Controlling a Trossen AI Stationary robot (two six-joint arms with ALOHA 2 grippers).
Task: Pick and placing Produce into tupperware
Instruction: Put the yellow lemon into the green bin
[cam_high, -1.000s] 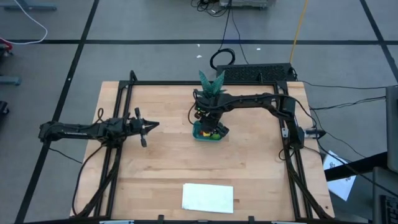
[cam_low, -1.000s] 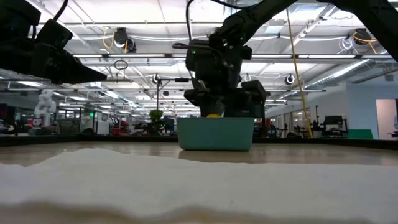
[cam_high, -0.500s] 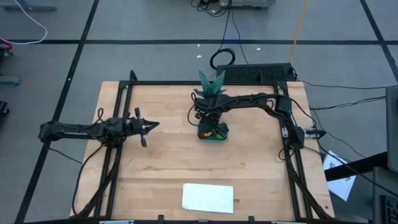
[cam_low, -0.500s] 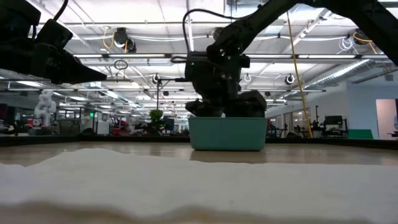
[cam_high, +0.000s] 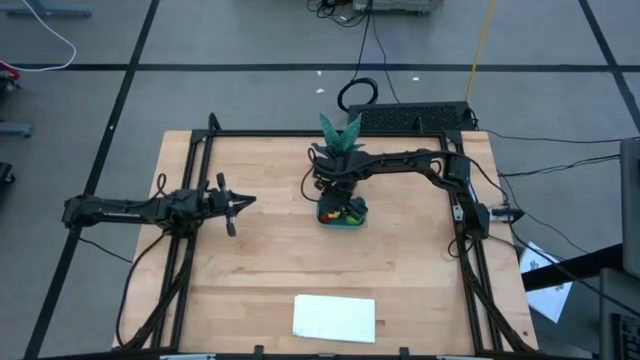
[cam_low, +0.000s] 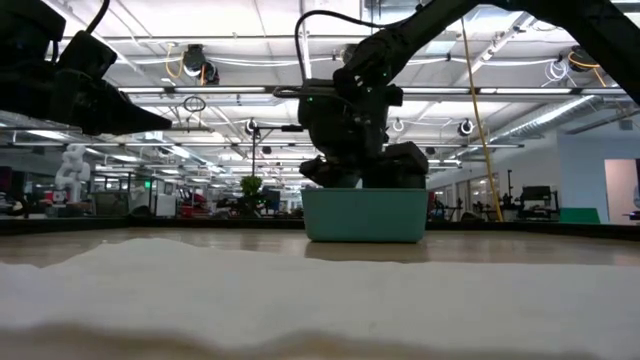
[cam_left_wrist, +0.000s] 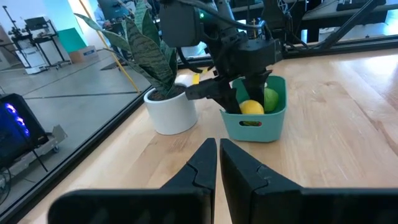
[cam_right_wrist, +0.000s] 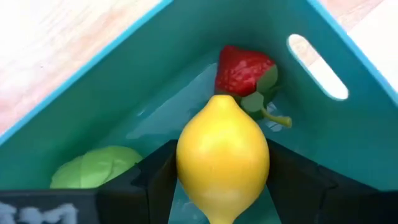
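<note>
Since a second ago the tupperware slid right. My right gripper clamps the lemon inside it; left gripper closed, empty.

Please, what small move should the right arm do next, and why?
Probably open the right end effector and let go. It holds the yellow lemon inside the teal container, where the strawberry and the green fruit already lie. The left end effector waits apart, shut.
</note>
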